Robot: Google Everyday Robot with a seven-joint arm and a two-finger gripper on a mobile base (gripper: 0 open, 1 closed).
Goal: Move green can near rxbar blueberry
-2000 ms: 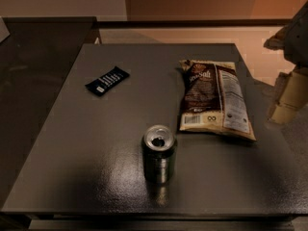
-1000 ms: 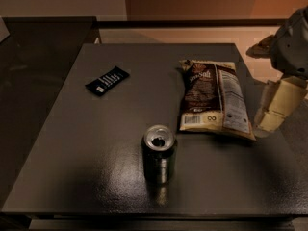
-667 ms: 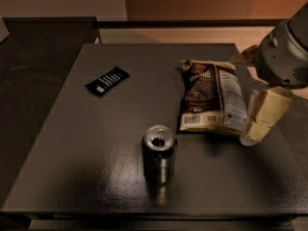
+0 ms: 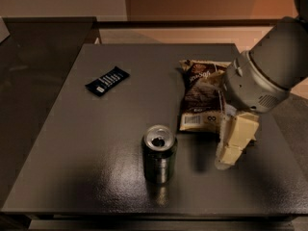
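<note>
Warm tan and orange-brown walls close off the back, and in front of them stands a square desk [image 4: 96, 143] with a dark grey top. Its finish is finely pebbled and faintly glossy, so it catches a soft sheen towards the near edge.

The green can [image 4: 160, 153] stands upright near the front of the desk, a little right of centre. It is a short metal cylinder with a dark green body, a silver top and a dark opening by the pull-tab. A dim reflection of it lies on the surface just below.

The rxbar blueberry [image 4: 107, 81] lies flat towards the back left, well apart from the can. It is a small, thin, dark blue rectangle turned at an angle, and its white print is too small to read.

A crinkled chip bag [image 4: 202, 97] lies flat to the right of centre. It is brown with a cream band and a pale label panel at its near end, and its lettering cannot be made out.

The claw [image 4: 230, 153] is cream-coloured, blocky and plastic-looking. It hangs pointing down just off the near right corner of the bag, to the right of the can and apart from it. It is released. Above it sits the smooth grey rounded wrist housing [image 4: 267, 71], overlapping the bag's right edge.
</note>
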